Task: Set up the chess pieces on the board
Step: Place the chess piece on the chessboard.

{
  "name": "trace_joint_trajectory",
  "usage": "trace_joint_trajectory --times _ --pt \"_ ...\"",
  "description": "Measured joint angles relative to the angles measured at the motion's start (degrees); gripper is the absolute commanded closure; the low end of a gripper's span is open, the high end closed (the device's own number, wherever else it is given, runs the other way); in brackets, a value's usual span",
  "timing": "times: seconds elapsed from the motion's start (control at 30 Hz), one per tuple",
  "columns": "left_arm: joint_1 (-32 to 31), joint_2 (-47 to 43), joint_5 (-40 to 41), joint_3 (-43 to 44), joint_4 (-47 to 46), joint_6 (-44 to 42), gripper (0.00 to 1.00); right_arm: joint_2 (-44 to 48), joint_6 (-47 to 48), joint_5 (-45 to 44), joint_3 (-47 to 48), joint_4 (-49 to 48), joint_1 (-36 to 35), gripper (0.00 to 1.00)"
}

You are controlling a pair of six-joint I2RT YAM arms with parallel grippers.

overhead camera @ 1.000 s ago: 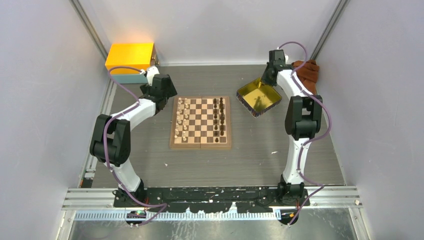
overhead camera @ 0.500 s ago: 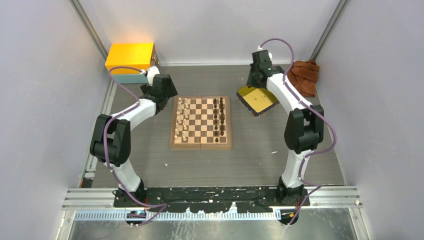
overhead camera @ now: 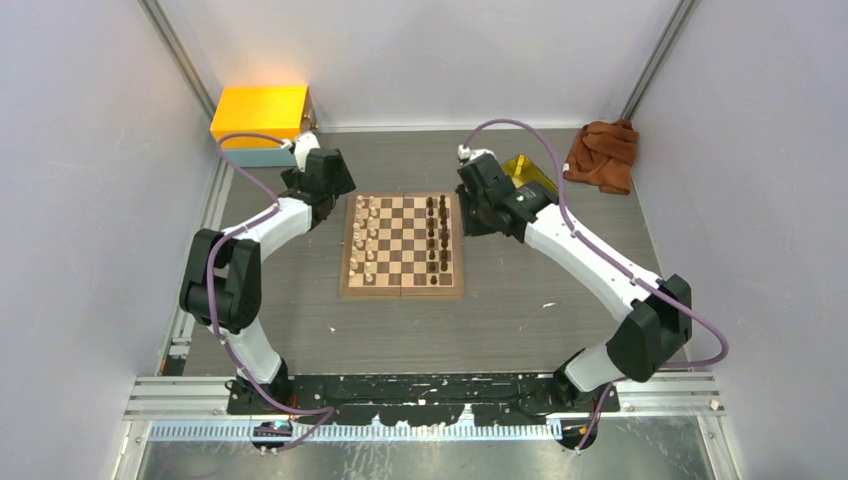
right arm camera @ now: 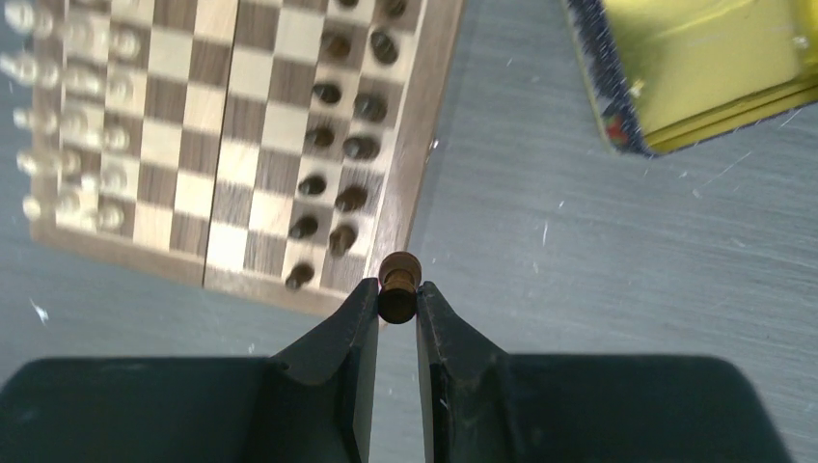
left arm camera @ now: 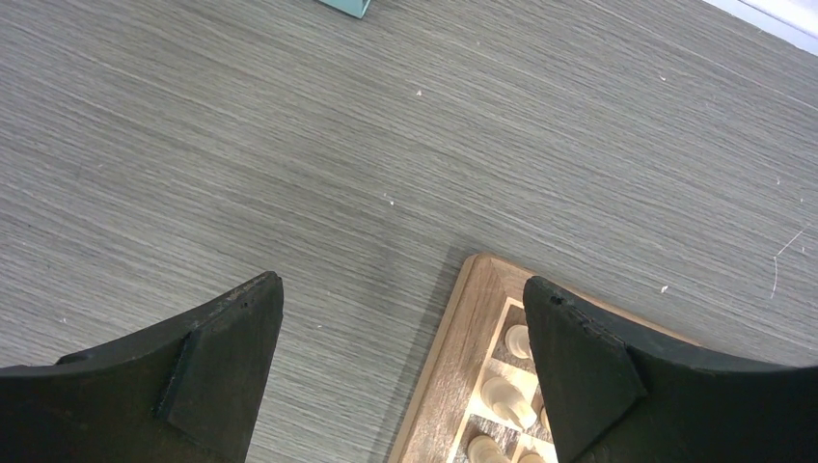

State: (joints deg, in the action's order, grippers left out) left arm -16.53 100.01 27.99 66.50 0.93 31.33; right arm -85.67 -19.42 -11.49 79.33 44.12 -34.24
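The board (overhead camera: 403,289) lies flat mid-table, with pale chess pieces (overhead camera: 366,240) in two columns on its left and dark chess pieces (overhead camera: 437,240) on its right. My right gripper (right arm camera: 395,294) is shut on a small dark brown piece (right arm camera: 398,278), held above the table just off the board's right border (right arm camera: 424,145), near its front right corner. In the top view this gripper (overhead camera: 470,215) hangs beside the board's right edge. My left gripper (left arm camera: 400,289) is open and empty over the board's far left corner (left arm camera: 453,386), with pale pieces (left arm camera: 506,397) showing beside its right finger.
A yellow tray (overhead camera: 528,168) sits behind the right arm, also in the right wrist view (right arm camera: 704,68). A brown cloth (overhead camera: 602,150) lies at the back right. An orange box (overhead camera: 260,113) stands at the back left corner.
My right arm has swung left from over the yellow tray to the board's right edge, carrying the dark piece. The left arm has not moved.
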Motion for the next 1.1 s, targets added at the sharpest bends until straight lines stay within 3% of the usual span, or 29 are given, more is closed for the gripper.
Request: trace_joint_trajectory --times 0.5,1.1 --pt "-0.33 -1.99 0.09 -0.26 0.15 0.22 0.06 0.90 -1.31 -4.00 -3.50 7.08 -13.57 0.99" --pt "-0.33 -3.06 0.50 -0.90 0.17 0.09 0.05 -0.61 -2.40 -4.24 -19.50 -8.20 -15.91 0.99"
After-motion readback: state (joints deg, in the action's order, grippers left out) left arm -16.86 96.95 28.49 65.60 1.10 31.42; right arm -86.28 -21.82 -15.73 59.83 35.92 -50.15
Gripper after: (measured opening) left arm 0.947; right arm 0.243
